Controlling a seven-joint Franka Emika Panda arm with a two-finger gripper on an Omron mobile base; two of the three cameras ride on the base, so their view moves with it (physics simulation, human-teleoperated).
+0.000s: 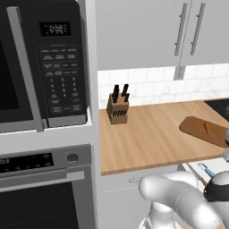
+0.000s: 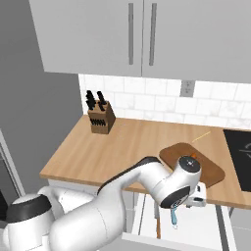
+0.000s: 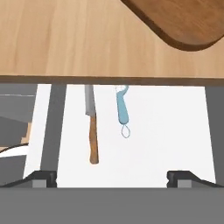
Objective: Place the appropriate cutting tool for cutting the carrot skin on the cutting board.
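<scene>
Hand view: gripper (image 3: 112, 177) spread wide above open white drawer (image 3: 175, 131), empty. Peeler (image 3: 122, 109) lies there, head under counter edge (image 3: 112, 80), beside brown-handled knife (image 3: 91, 131). Cutting board (image 3: 183, 22) on counter beyond; carrot (image 1: 206, 128) on it; knife block (image 1: 117, 109) far left.

The cutting board (image 3: 183, 19) is dark matt wood; the counter (image 3: 65, 39) lighter wood; the peeler (image 3: 122, 109) has a smooth blue handle.

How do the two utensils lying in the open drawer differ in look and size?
The peeler has a light blue handle ending in a small wire loop; the knife has a brown wooden handle. The knife is longer than the peeler, with a flat grey blade. Both lie side by side, roughly parallel, on the white drawer floor, heads under the counter edge.
</scene>
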